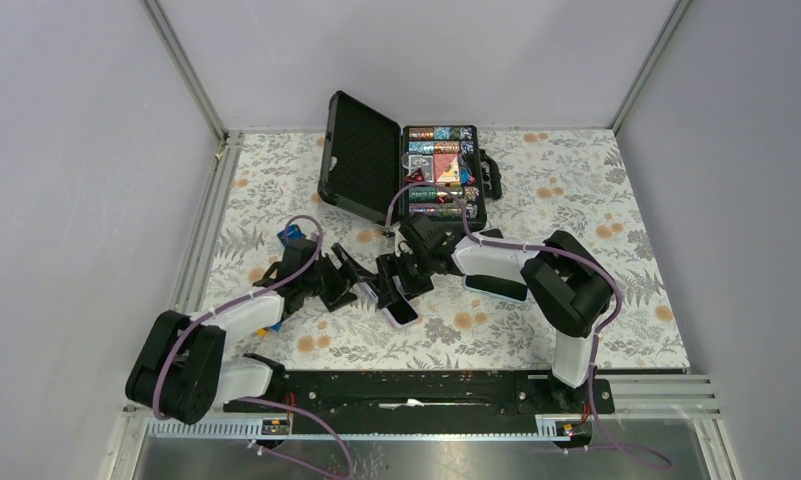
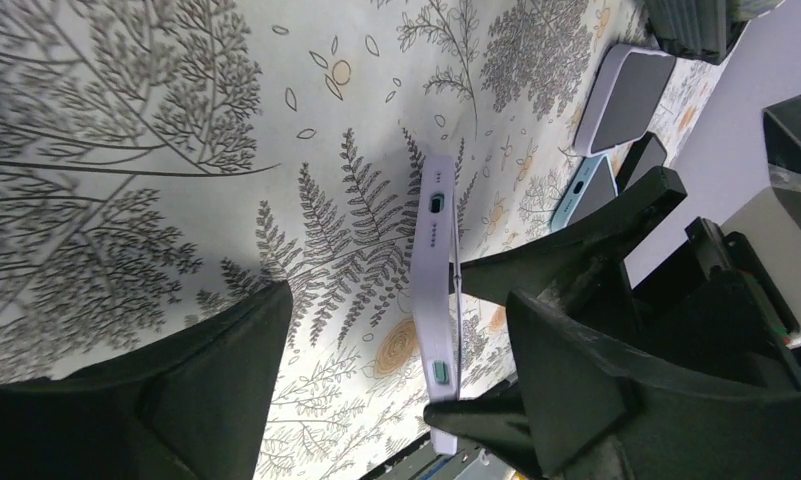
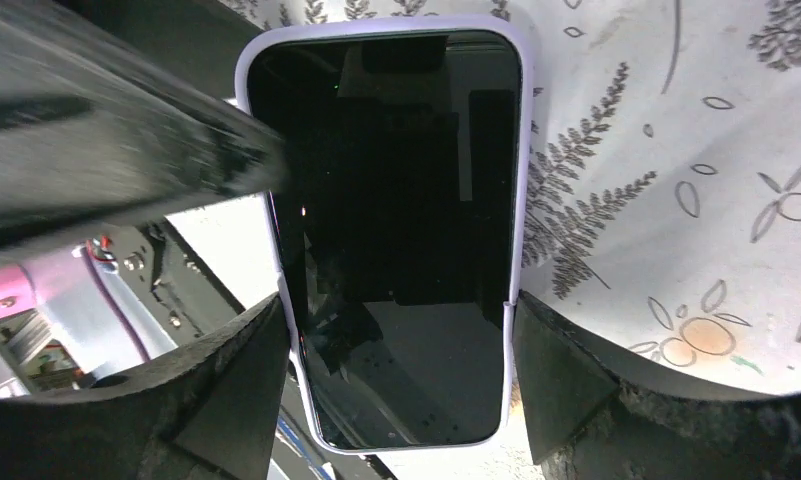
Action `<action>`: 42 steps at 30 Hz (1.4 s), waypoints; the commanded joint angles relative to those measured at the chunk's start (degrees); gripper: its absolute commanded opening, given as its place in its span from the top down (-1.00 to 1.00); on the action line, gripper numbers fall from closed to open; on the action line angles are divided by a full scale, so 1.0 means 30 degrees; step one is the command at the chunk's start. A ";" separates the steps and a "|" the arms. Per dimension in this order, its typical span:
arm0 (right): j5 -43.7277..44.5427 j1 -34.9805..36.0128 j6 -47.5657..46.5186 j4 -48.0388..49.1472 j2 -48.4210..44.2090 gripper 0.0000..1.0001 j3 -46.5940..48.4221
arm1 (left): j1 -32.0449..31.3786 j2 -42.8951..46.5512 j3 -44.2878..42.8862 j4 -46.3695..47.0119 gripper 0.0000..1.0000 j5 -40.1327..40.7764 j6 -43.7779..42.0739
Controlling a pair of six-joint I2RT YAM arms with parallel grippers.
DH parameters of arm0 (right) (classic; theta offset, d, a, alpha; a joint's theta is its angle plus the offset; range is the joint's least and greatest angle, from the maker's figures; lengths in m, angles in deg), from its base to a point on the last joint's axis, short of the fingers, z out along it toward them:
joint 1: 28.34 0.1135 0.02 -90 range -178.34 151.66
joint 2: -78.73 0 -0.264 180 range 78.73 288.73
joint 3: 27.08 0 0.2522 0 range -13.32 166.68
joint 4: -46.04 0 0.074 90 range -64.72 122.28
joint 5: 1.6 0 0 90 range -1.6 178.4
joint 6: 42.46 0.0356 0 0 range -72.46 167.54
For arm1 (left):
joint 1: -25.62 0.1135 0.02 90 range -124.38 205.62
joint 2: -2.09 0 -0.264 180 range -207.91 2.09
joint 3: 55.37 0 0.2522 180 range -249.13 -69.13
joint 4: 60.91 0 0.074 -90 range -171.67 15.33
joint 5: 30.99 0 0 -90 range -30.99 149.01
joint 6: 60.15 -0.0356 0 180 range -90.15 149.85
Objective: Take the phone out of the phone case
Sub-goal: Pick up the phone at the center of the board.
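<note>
The phone (image 3: 401, 200), black screen up, sits inside a lilac phone case (image 3: 521, 170) and is lifted just above the floral table (image 1: 576, 200). My right gripper (image 3: 398, 320) is shut on the case, one finger pressed on each long side near its lower end. From the top the phone (image 1: 398, 306) hangs between both arms. In the left wrist view the case (image 2: 434, 270) shows edge-on. My left gripper (image 2: 396, 310) is open around it, one finger (image 2: 576, 370) close to the screen side and the other (image 2: 226, 400) well away from the back.
An open black box (image 1: 361, 155) with colourful packs (image 1: 441, 165) stands at the back. Two more cased phones (image 2: 626, 95) (image 2: 581, 190) lie on the cloth beyond. A small blue object (image 1: 291, 235) lies beside the left arm. The black base rail (image 1: 406, 385) lines the near edge.
</note>
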 commanded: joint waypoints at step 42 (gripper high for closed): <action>-0.0543 -0.1916 0.2588 0.6337 -1.0045 -0.97 -0.6297 | -0.1751 0.3677 -0.4508 -0.1772 1.00 0.0436 -0.4771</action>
